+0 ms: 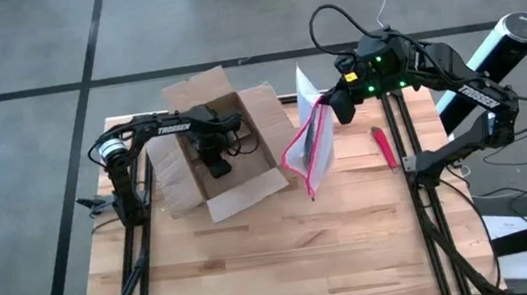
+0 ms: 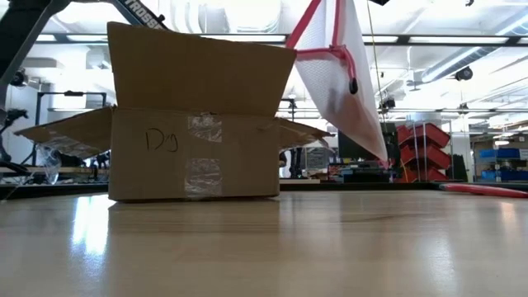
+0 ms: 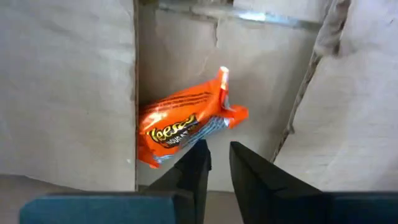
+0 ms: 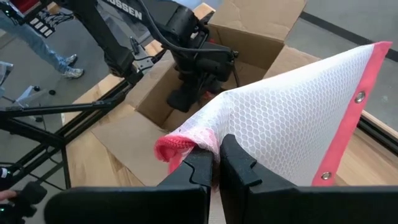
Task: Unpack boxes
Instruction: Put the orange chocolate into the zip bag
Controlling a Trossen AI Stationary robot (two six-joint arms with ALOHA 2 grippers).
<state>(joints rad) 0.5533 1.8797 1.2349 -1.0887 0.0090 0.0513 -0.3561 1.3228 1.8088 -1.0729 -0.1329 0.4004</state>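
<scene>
The brown cardboard box stands on the table with its flaps open, tape and handwriting on its near wall. My left gripper reaches down into it, fingers a little apart with nothing between them, just above an orange candy packet lying on the box floor against a wall. To the box's right, my right gripper is shut on a white mesh pouch with pink edging, held in the air. My right gripper pinches the pouch between its two fingers where the white mesh and pink edge are bunched together. The fingers come from the table's far right, slanting down. The pouch hangs below and toward the near side, clear of the table, its lower tip in the air.
A red pen-like stick lies on the table right of the pouch. A white cylinder stands beyond the table's right edge. A person's legs show on the floor beyond the left arm. Bare wood spans the table's near half.
</scene>
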